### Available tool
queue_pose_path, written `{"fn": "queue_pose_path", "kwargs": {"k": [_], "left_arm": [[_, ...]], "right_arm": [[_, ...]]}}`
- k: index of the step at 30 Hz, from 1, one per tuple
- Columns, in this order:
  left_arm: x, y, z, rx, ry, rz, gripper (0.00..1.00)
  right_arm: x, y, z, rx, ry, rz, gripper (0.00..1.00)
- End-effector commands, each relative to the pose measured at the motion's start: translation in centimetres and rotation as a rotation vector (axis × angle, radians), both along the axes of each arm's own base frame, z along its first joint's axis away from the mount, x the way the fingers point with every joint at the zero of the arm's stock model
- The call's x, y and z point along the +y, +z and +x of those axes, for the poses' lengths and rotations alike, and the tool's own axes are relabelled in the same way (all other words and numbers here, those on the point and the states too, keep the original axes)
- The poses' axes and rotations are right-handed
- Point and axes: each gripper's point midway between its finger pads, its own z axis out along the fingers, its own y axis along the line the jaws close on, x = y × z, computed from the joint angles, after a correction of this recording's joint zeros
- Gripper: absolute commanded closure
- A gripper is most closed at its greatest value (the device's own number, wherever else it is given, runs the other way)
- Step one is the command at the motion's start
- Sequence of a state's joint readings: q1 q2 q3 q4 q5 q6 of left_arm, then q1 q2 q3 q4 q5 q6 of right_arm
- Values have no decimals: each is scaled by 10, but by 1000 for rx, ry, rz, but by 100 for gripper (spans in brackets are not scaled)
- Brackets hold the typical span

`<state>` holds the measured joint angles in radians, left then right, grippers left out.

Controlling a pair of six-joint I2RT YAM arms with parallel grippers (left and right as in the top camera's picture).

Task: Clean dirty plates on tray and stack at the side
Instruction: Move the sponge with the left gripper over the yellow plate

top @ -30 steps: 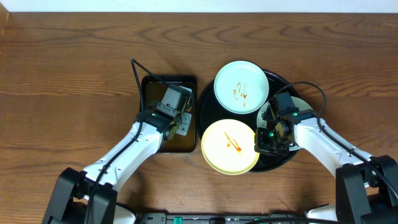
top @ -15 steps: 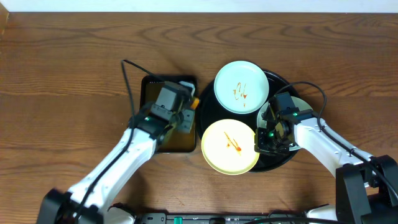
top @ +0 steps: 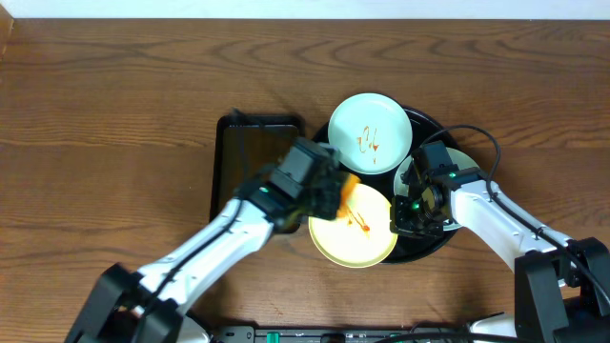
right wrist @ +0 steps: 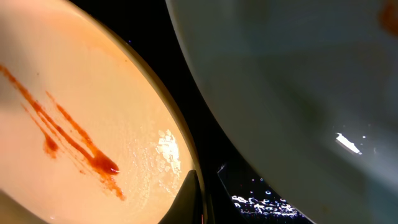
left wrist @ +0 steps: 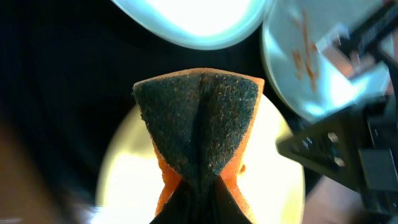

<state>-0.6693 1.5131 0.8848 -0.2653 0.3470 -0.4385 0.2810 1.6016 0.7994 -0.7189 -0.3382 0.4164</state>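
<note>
The pale yellow plate with a red sauce streak lies at the front of the black round tray. My left gripper is shut on an orange sponge with a dark scouring face, held just over the yellow plate's left part. My right gripper is shut on the yellow plate's right rim. A mint plate with sauce squiggles sits at the tray's back. A second mint plate is partly hidden under my right arm.
A dark rectangular tray lies on the brown table left of the round tray. The right arm's black body is close to the sponge on its right.
My left gripper has lifted the sponge off the rectangular tray and carried it right, over the yellow plate. The right gripper has stayed on the plate's rim.
</note>
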Motion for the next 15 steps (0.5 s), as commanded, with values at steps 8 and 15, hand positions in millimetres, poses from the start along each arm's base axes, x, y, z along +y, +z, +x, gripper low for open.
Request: {"fn": "queue_pose_path", "kwargs": {"k": [8, 15], "left_arm": [[-58, -25, -38, 231, 70, -88, 92], [-64, -43, -39, 283, 113, -81, 93]], "right_arm": [[0, -1, 1, -5, 10, -15, 99], [0, -1, 1, -5, 10, -15, 99]]}}
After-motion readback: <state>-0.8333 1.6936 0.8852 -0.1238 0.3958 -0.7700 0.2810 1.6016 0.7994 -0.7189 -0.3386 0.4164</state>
